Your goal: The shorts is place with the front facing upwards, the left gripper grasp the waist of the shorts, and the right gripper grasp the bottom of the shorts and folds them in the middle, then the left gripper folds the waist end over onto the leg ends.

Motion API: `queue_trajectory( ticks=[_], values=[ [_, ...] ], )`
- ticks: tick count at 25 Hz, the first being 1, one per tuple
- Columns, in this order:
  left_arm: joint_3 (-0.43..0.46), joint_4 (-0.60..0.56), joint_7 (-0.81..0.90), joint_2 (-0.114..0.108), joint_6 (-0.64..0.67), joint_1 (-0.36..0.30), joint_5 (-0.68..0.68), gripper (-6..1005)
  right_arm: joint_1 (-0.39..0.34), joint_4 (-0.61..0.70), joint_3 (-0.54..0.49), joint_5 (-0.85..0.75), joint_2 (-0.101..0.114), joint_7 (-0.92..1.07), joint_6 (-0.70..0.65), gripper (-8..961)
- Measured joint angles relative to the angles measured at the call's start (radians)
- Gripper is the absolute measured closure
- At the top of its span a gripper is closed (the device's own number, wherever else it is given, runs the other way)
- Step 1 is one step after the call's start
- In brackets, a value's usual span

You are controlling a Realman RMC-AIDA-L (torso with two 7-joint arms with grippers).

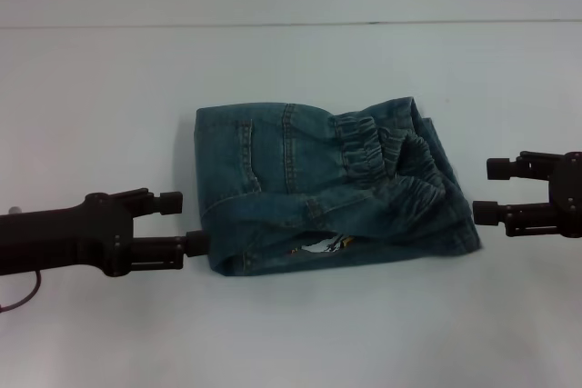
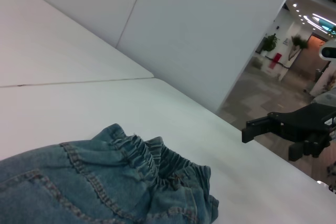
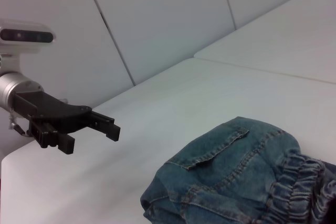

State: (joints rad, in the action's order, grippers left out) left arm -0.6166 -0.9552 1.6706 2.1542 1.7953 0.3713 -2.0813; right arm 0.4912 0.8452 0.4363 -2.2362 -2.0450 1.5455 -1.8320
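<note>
Both folds apparently done: shorts [image 1: 332, 190] bundled, waistband [image 1: 382, 147] atop. Left gripper [image 1: 177, 222] and right gripper [image 1: 491, 190] released, empty, flanking.

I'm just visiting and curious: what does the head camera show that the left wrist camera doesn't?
Only the head view shows the left gripper, open beside the shorts' edge, and the whole folded denim shorts. Only the left wrist view shows a hallway with plants beyond the table. Both show the elastic waistband, the white table and the open right gripper.
</note>
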Motion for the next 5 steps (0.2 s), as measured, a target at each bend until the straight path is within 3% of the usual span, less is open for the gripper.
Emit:
queue_trajectory(
  ticks=[5],
  values=[
    [-0.003,0.000,0.000,0.003,0.002,0.008,-0.004,94,0.001,0.000,0.001,-0.001,0.000,-0.001,0.000,37]
  ],
)
